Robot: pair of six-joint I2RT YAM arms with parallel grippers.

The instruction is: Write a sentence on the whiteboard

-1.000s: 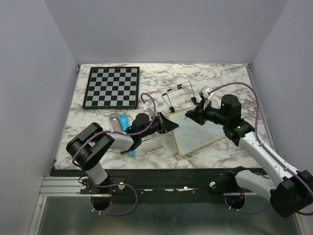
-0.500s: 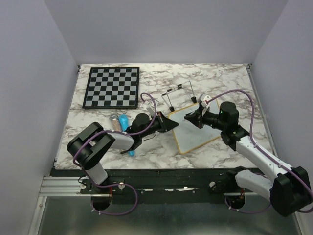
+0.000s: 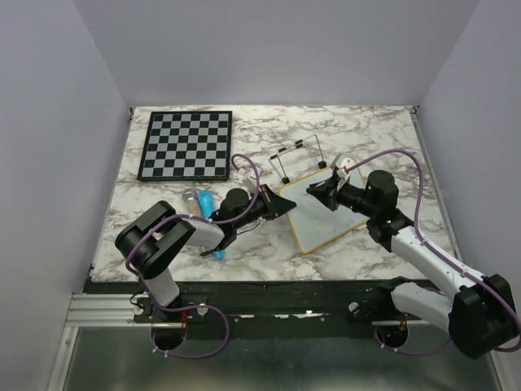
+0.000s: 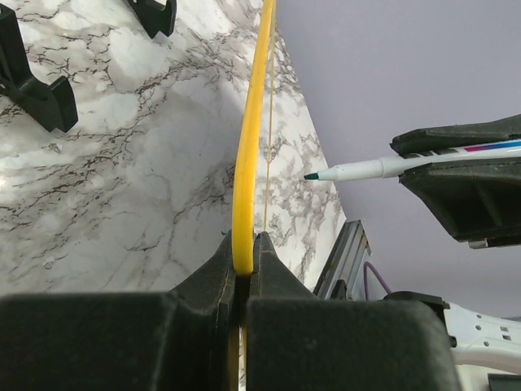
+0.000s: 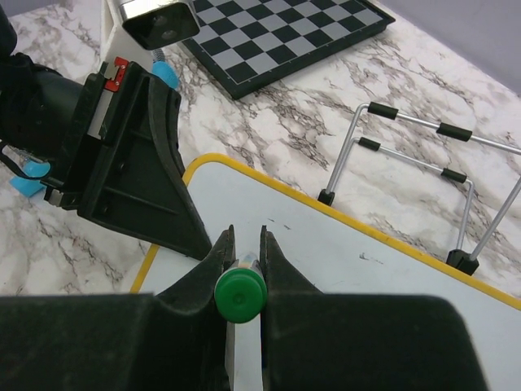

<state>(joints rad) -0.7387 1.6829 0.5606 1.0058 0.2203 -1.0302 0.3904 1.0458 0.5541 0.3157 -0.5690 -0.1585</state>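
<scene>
At ten o'clock on the table, chessboard: I see it lying flat, well apart from both arms.
Blue object: at about eight o'clock, just beside my left arm; too small for me to tell what it is.
Left gripper: near the middle, pointing to three o'clock; its jaws are clenched on the yellow frame of the whiteboard, which the wrist camera shows pinched edge-on between the fingers.
Whiteboard: right of centre, turned askew, its left corner in my left jaws; the white face carries a few tiny dark specks. It is lifted off the table at that corner.
Wire stand: at one o'clock from the board's held corner, on the marble just beyond the frame.
Marker: white barrel, dark green tip pointing to nine o'clock, apart from the frame edge.
Right gripper: over the board's upper left part, jaws grasping the marker, its green end between the fingers.
</scene>
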